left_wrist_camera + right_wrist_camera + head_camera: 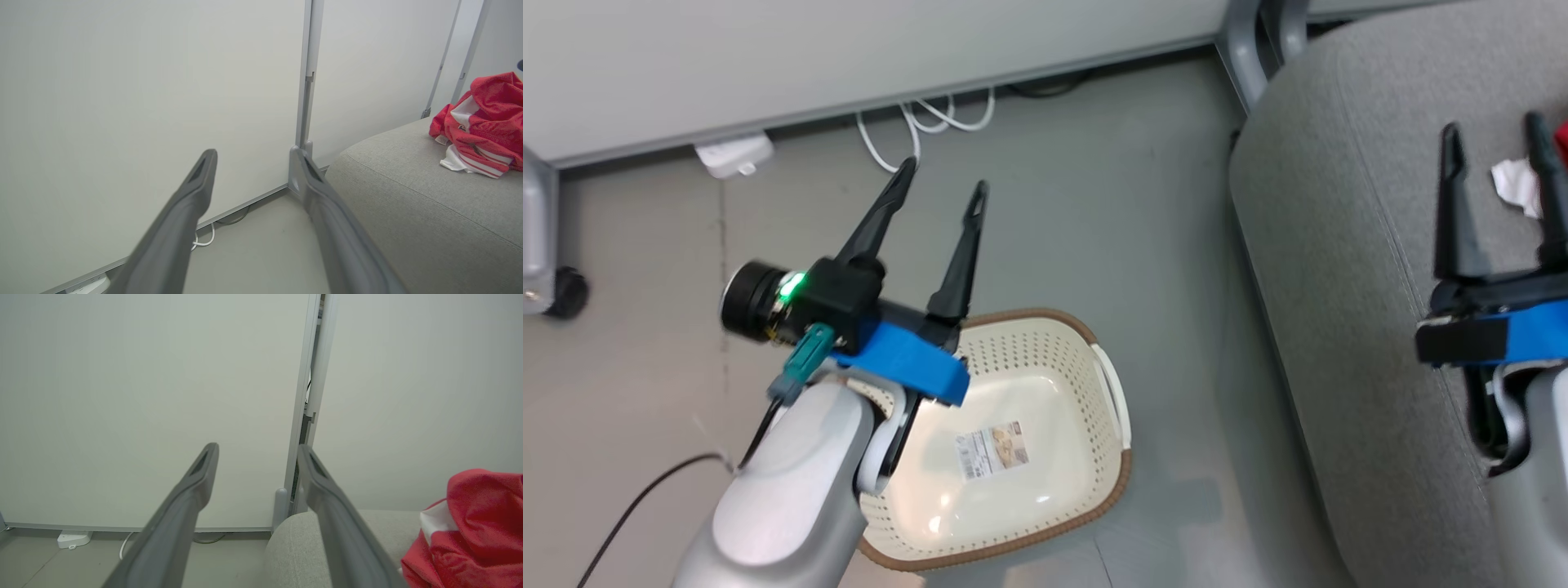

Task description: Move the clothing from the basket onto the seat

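Grey floor [1094, 204]: basket [1123, 482] near left, power strip [734, 155] far left by wall [849, 57]; seat [1339, 245] right, red clothing [490, 114] on top

Basket [1045, 347]: cream perforated plastic, glossy inner bottom; rim [1125, 478] brown, woven-look; paper label [991, 450] inside.
Seat [1339, 245]: grey woven cloth, matt, slightly rough, stitched seams.
Clothing [490, 106]: thin red mesh-like fabric, white trim.
Left gripper [943, 176]: matt dark plastic.
Floor [1094, 204]: smooth, matt grey.
Wall panel [122, 102]: smooth, matt white.

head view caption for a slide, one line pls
Both grippers open: left gripper by the basket, bare but for its label, right gripper over the seat beside the clothing.
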Robot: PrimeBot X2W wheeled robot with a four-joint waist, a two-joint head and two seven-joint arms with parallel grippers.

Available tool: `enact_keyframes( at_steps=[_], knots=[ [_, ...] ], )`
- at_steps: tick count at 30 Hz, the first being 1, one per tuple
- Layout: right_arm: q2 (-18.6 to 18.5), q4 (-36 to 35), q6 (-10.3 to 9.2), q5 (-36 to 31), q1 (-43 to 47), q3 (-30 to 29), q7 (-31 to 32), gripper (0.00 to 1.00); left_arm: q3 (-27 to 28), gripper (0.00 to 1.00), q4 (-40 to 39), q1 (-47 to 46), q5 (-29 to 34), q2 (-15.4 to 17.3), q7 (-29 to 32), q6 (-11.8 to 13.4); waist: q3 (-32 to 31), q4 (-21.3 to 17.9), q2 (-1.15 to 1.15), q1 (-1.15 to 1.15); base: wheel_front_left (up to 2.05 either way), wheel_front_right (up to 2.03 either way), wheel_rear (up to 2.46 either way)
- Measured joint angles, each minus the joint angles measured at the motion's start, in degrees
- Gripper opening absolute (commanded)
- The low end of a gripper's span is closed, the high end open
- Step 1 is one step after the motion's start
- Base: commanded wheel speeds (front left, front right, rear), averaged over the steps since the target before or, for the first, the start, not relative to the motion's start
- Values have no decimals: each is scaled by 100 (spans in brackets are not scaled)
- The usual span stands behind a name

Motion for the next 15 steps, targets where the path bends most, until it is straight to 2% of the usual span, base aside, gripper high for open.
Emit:
enact_keyframes(
  at_steps=[6,15],
  knots=[
    [197,32,-1,16,337,207,0,100,730,100,-318,743,186,-171,-1,38,-402,279,0,0,0,0,0],
    [416,177,-1,82,946,336,0,100,1436,100,-524,1700,554,-443,-1,-233,-944,609,0,0,0,0,0]
  ],
)
